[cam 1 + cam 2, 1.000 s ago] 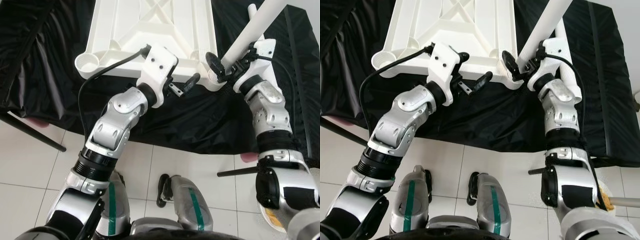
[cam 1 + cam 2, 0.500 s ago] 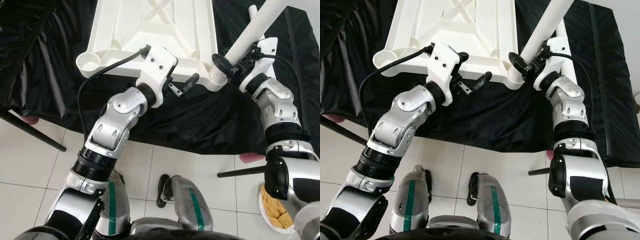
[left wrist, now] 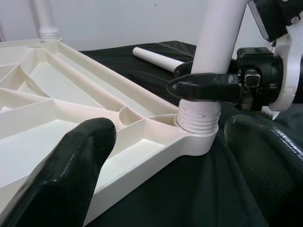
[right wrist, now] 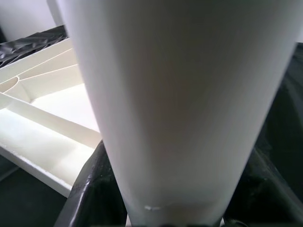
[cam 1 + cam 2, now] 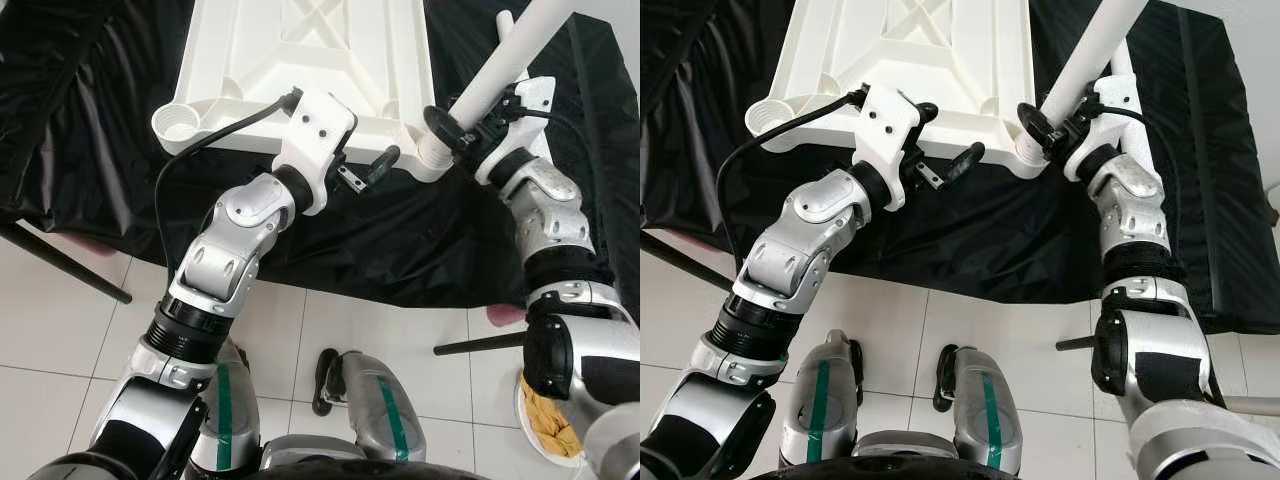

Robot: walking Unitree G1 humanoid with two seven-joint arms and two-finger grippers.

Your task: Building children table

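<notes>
At the near right corner of the upturned white children's table (image 5: 310, 60), a white table leg (image 5: 497, 70) stood in its corner socket (image 5: 432, 160), its threaded end seated in the round collar and the tube leaning up and away to the right. The right gripper (image 5: 452, 118) was clamped on the leg just above the socket, one black finger curving across the tube's front. The children's table lay underside up, ribs showing, on a black cloth (image 5: 400, 245) that covered the tabletop and hung over its near edge.

The left gripper (image 5: 368, 170) hovered at the near rim of the children's table, just left of the socket, its fingers apart and holding nothing. An open corner socket (image 5: 176, 126) sat at the near left corner.

The left wrist view added what the head views cut off: a spare leg (image 3: 158, 58) lying on the cloth beyond the socket, and another fitted leg (image 3: 47, 19) standing at a far corner. The right wrist view gave the gripped tube very close, with the ribbed underside beside it.

Below the tabletop were white floor tiles (image 5: 60, 330) and dark stand legs (image 5: 65, 270).
</notes>
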